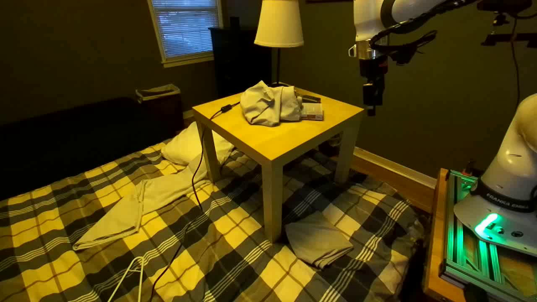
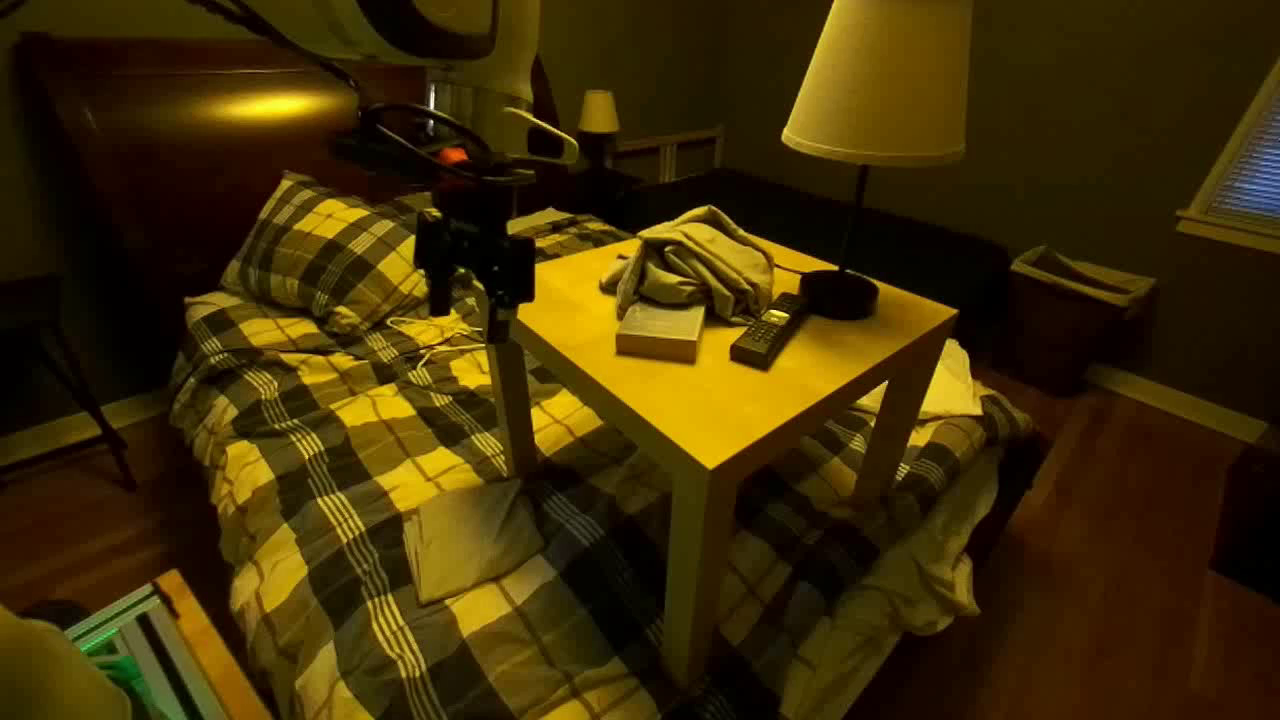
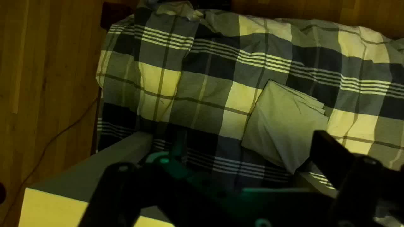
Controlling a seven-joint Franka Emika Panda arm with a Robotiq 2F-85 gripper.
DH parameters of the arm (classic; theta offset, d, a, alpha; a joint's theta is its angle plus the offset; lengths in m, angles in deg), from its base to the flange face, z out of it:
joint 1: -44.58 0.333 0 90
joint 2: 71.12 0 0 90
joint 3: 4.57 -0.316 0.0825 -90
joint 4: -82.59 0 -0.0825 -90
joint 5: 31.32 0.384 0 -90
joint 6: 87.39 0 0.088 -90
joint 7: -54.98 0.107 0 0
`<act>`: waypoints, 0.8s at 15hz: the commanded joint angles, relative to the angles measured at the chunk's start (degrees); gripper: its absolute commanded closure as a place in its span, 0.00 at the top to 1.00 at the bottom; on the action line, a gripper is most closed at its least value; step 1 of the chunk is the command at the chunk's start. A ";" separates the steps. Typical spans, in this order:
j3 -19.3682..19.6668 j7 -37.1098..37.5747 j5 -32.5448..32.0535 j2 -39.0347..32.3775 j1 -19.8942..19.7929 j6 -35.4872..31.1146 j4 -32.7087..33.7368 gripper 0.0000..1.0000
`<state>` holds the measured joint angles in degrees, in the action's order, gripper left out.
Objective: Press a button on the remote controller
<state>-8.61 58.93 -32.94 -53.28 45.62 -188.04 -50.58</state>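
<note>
Jaws: spread apart, empty. Remote (image 2: 768, 332): on worktop (image 2: 700, 410), between box (image 2: 660, 333) and lamp base (image 2: 840, 296); presumably light, stiff, apt to slide; press straight down; if gripping, long sides.

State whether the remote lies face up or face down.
Face up: in an exterior view, the remote shows buttons on its upper side.

Here's the white arm (image 1: 367, 19), in at the top of both exterior views; wrist (image 1: 366, 49) pointing straight down; the hand (image 2: 468, 308) hangs below it, fingers (image 3: 331, 159) well apart; and a green light (image 1: 486, 225) glows at the base (image 1: 516, 220)!
</note>
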 commanded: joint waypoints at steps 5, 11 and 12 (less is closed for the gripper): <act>0.35 0.10 -0.10 -0.03 0.39 0.08 0.07 1.00; 2.27 -1.35 2.13 -0.91 -0.39 -4.16 1.47 1.00; 3.05 -2.00 1.91 -0.92 -0.82 -7.25 1.74 1.00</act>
<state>-7.95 58.89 -32.69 -53.32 45.57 -190.11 -50.37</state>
